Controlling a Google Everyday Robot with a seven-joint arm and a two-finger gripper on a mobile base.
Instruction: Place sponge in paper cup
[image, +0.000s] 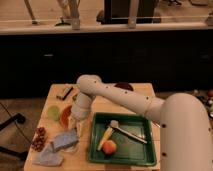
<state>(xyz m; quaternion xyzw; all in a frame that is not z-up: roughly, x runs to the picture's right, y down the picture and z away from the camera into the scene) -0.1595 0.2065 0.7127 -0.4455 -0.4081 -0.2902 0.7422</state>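
Note:
The blue sponge (64, 139) is held tilted in my gripper over the front left of the wooden table (142, 102). A pale rim shows under its front right edge (73, 148); I cannot tell if that is the paper cup. My gripper (76, 126) hangs from the white arm (120, 97), holding the sponge close to its back right corner. It is beside the green tray's left edge.
A green tray (143, 150) holds a banana (105, 138), a peach (109, 147) and a brush (127, 131). Left of the gripper are an orange bowl (65, 116) and a green disc (53, 112). Grapes (39, 139) and a grey cloth (48, 157) lie front left. A dark bowl (123, 86) stands at the back.

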